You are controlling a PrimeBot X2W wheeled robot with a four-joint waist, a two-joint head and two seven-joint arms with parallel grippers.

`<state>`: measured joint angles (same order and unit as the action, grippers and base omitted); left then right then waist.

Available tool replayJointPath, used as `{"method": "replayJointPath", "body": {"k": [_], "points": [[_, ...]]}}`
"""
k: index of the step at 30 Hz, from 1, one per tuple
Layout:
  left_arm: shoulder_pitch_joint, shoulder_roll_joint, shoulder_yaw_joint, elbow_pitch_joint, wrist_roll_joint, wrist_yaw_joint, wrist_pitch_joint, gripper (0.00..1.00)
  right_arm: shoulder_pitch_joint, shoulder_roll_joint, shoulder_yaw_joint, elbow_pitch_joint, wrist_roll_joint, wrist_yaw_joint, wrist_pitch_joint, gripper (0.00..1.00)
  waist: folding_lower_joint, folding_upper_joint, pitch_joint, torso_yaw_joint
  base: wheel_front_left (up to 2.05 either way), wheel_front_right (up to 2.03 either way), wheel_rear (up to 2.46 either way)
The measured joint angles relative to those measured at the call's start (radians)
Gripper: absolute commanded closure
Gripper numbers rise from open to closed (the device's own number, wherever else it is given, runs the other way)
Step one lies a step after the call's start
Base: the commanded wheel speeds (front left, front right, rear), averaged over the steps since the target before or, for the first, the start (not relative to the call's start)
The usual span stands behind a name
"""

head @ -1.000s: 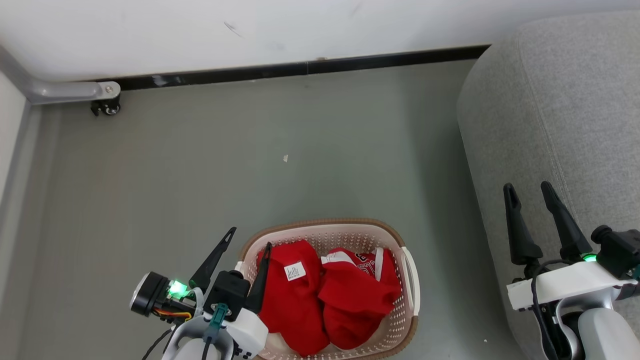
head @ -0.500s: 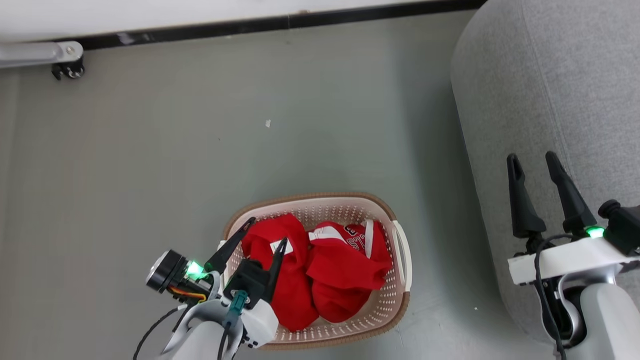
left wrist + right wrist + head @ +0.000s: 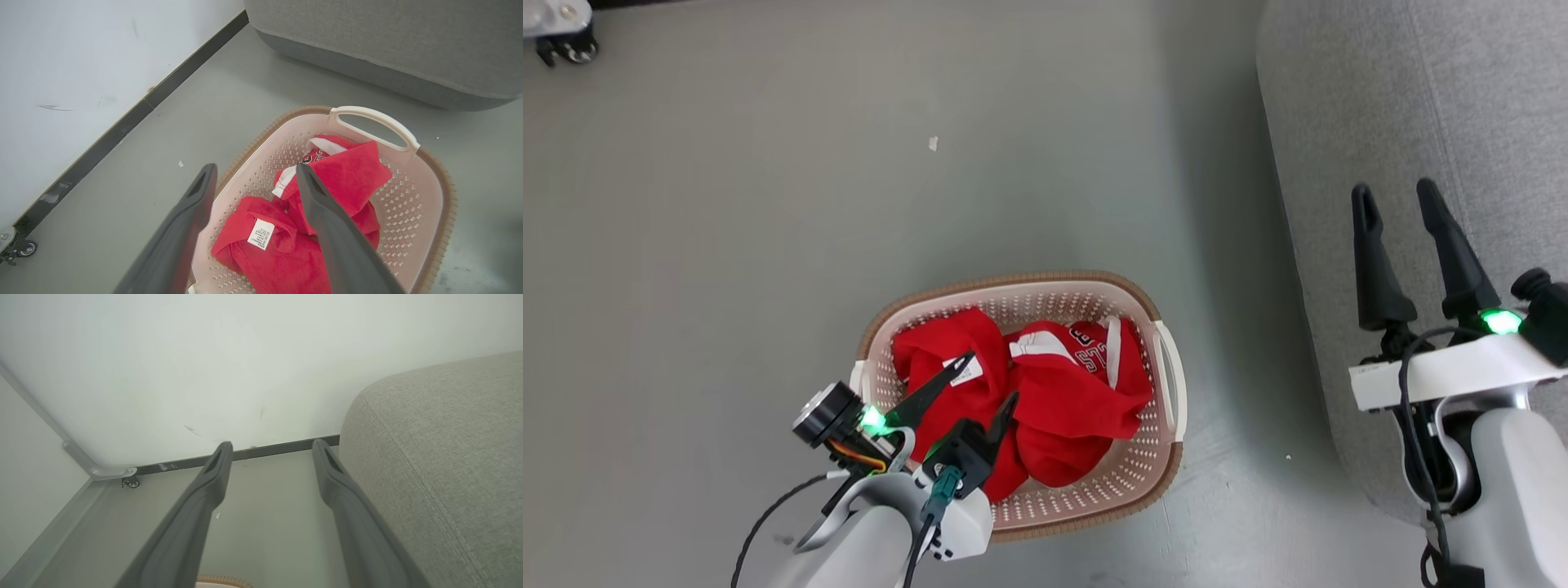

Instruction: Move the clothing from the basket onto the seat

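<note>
Bright, even, diffuse light; soft shadow on floor (image 3: 1209, 245) beside seat (image 3: 1462, 98); wrist views w/ wide-angle distortion; pics sharp

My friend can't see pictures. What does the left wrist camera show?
The robot's open left hand points its two dark fingers at a cream basket holding crumpled red clothing with a white label. Grey floor surrounds it; the grey seat stands beyond, a white wall on the left.

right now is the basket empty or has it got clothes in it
Not empty. Red clothing lies bunched inside the basket, covering much of its floor; none lies on the part of the seat in view.
</note>
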<state>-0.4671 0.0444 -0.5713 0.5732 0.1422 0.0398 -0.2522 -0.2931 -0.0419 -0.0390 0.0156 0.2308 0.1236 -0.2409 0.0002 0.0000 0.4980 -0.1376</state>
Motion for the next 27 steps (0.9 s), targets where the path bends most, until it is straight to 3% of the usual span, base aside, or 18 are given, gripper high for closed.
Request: {"method": "replayJointPath", "body": {"k": [27], "points": [[-0.167,-0.001,-0.173,0.114,0.089,-0.097,0.0,0.0,-0.213,-0.002,0.02,0.038,0.006,0.0,-0.007,0.0,0.0,0.0,0.191,-0.048,0.0,0.0,0.0]]}}
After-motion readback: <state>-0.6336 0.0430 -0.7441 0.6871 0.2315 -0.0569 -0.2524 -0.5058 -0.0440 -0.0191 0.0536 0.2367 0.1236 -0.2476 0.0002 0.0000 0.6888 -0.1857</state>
